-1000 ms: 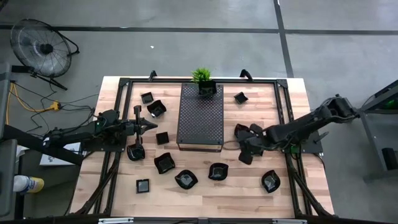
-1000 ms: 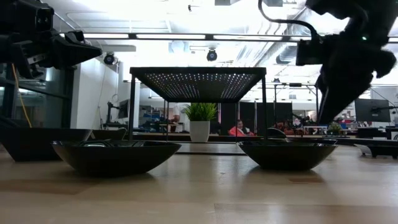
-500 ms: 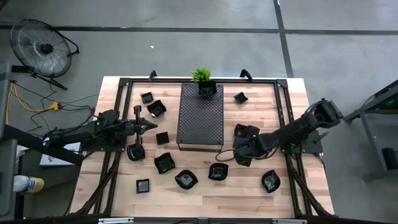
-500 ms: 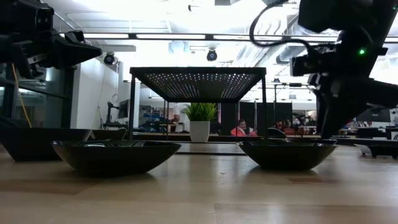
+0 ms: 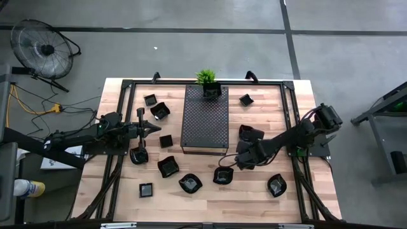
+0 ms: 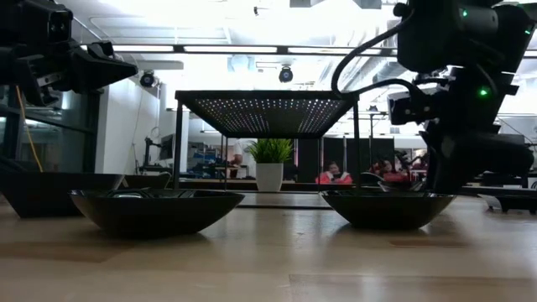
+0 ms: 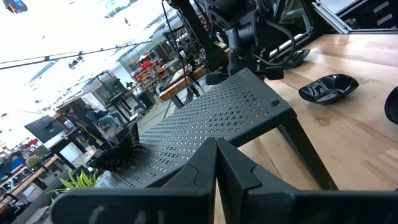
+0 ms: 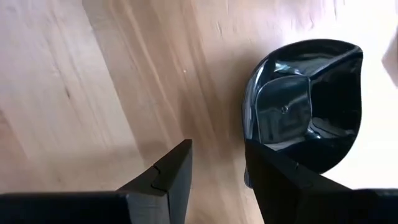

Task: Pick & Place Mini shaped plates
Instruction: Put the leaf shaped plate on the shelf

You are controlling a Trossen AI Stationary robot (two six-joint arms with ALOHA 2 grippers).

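Observation:
Several mini shaped plates, small glossy black dishes, rest on the wooden table. One of them (image 5: 222, 175) (image 8: 305, 106) sits right of the table's middle, beside the tray. My right gripper (image 5: 234, 163) (image 8: 217, 168) hangs open just above it and slants down. One finger (image 8: 280, 177) stands over the plate's rim, the other over bare wood, and no touch shows. My left gripper (image 5: 152, 129) (image 7: 216, 163) is shut and empty. It points level at the tray's left side.
A dark perforated tray (image 5: 205, 119) on legs stands mid-table, with a small green plant (image 5: 206, 79) at its far end. Other plates lie left of the tray (image 5: 159, 111), along the front (image 5: 190, 183) (image 5: 276, 186) and to the right (image 5: 247, 99). Black frame rails run along the table's edges.
My right gripper has come down and moved toward the table's left and near edge, stopping by the plate right of the tray. It has also tipped further downward. Its fingers have stayed open. No plate has moved.

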